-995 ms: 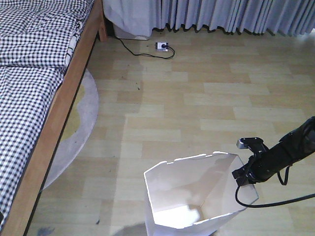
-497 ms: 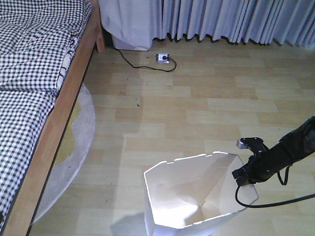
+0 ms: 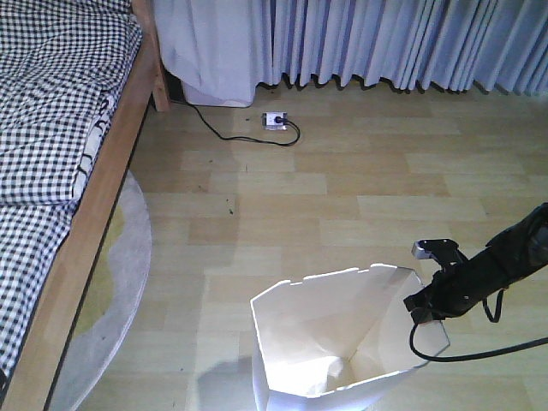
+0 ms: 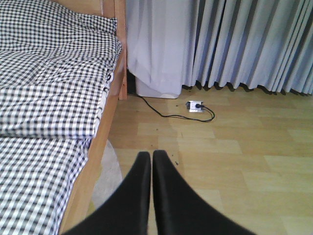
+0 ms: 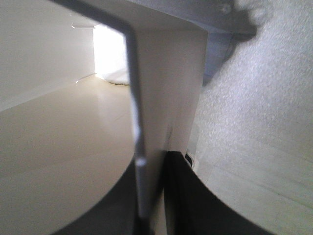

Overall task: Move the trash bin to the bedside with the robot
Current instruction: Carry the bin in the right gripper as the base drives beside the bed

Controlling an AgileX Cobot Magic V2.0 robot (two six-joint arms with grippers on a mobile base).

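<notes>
Well, the right claw [image 3: 425, 301] pinches the trash bin [image 3: 330, 330] by its rim — I'd ease it slowly toward the bedside [image 3: 84, 224].

Holds the right arm [image 3: 507, 253] low, slanted down to the right gripper [image 3: 425, 304] at its tip. Pinches the thin wall of the trash bin [image 3: 308, 330] between that gripper's black fingers [image 5: 193, 200], one inside the wall and one outside. Presses the left gripper [image 4: 151, 154] fully together, fingers touching along their length, tips pointing ahead.
</notes>
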